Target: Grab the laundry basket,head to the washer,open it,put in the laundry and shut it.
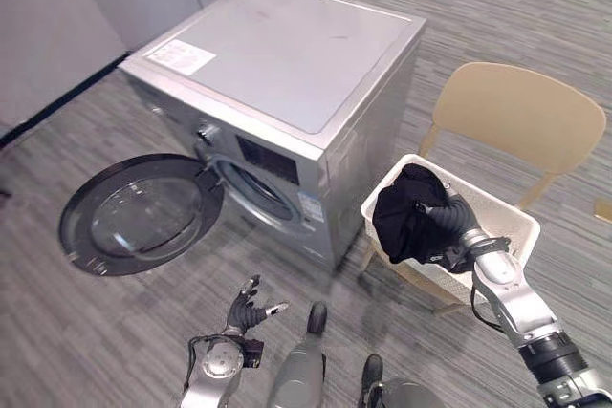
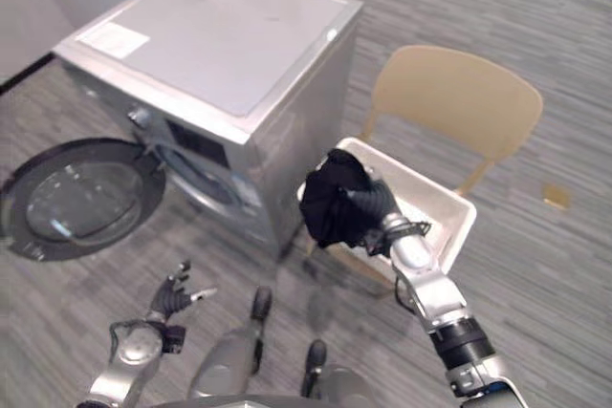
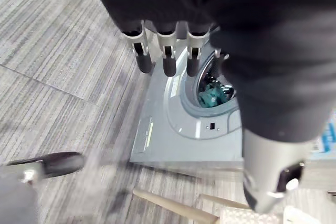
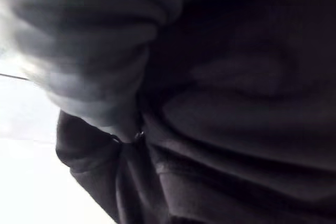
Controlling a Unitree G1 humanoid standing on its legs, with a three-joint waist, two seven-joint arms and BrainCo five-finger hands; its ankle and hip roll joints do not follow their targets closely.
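A silver front-loading washer [image 1: 287, 54] stands with its round door [image 1: 139, 212] swung wide open to its left. Inside the drum lies a teal cloth [image 3: 212, 95]. To the washer's right a white laundry basket [image 1: 512, 222] rests on a tan chair [image 1: 521, 112]. My right hand [image 1: 461, 234] is shut on a bunched black garment [image 1: 406, 212], held just above the basket's near-left corner; the same dark cloth [image 4: 210, 103] shows close up in the right wrist view. My left hand [image 1: 247, 308] hangs low before the washer, fingers [image 3: 168, 51] straight and holding nothing.
Grey striped carpet surrounds the washer. A pale wall with a dark skirting [image 1: 57, 102] runs behind it on the left. The open door juts out over the floor between my left hand and the wall.
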